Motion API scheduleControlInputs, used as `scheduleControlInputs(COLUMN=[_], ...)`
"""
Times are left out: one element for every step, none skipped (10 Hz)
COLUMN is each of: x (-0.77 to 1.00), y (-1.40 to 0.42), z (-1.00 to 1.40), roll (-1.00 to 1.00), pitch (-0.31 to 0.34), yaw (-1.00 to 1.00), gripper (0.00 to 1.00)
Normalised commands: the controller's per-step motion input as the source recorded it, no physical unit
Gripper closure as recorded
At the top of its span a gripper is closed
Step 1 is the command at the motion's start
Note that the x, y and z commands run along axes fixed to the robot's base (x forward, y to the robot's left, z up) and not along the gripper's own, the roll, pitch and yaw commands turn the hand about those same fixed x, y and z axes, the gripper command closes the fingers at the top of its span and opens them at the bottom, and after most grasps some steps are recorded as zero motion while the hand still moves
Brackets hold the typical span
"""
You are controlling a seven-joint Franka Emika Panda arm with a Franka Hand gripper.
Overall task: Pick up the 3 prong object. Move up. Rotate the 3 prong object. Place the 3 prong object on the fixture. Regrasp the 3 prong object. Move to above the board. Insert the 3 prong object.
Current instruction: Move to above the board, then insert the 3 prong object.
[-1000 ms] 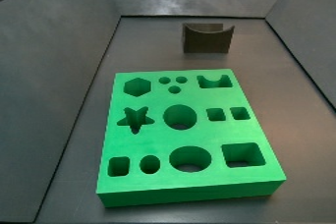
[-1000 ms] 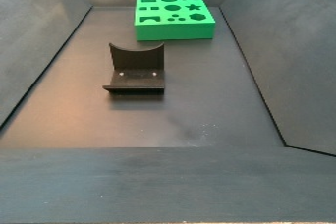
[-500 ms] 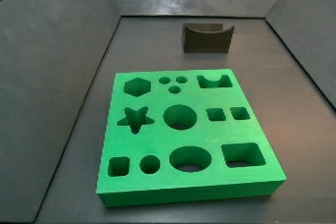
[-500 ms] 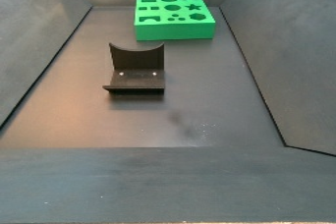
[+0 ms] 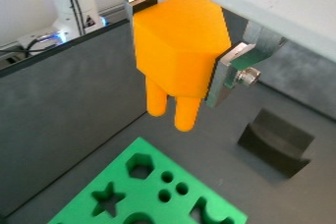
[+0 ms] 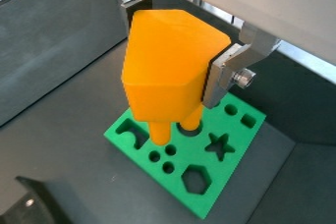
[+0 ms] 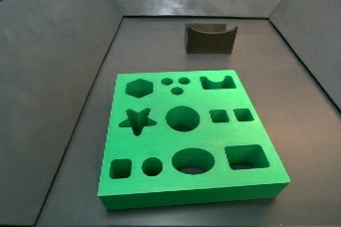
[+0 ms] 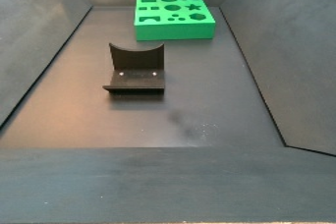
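- Claw (image 5: 184, 46): seen in both wrist views only, out of frame in both side views; silver finger (image 6: 230, 69) pressed against the piece, pinching the 3 prong object.
- 3 prong object (image 5: 180, 43): orange block held in the claw, clear of the floor, prongs pointing down; also (image 6: 167, 63).
- Board (image 6: 197, 144): bright green slab with shaped cutouts, lying below the claw, under the prongs, not touching them; also (image 7: 186, 136).
- Fixture (image 5: 277, 140): dark notched block on the tray floor (image 8: 184, 120), below and off to one side of the claw, well apart from the board.
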Motion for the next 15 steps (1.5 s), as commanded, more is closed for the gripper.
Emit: scheduleControlInputs(x=[-0.06,0.0,0.0,0.16,0.18,0.23,0.05,0.0,0.0,0.16,0.15,0.17,0.14,0.16,0.15], y=[-0.05,0.0,0.02,-0.03,-0.01,0.0,0.0,-0.02,0.0,-0.03,-0.02,-0.02,-0.01,0.0,0.0], z=[0.03,-0.06,-0.71,-0.73,-0.71,-0.79,-0.72,-0.59,-0.55,-0.44,-0.44,-0.47,-0.49,-0.51,-0.48], roll=[-0.25,-0.02,-0.22,-0.15,-0.12,-0.1,-0.06,-0.08,-0.09,-0.07,-0.06,-0.07,-0.07,-0.07,-0.04], pitch=[-0.044,-0.034,-0.06,0.007,0.0,0.0,0.0,-0.016,0.0,0.059,0.051,0.04,0.031,0.03,0.067], yaw=[-0.02,0.0,-0.14,-0.63,-0.7,-0.7,-0.84,-0.95,-0.94,-0.83,-0.83,-0.84,-0.87,-0.85,-0.84], gripper=[1.0,1.0,1.0,1.0,1.0,1.0,1.0,1.0,1.0,1.0,1.0,1.0,1.0,1.0,1.0])
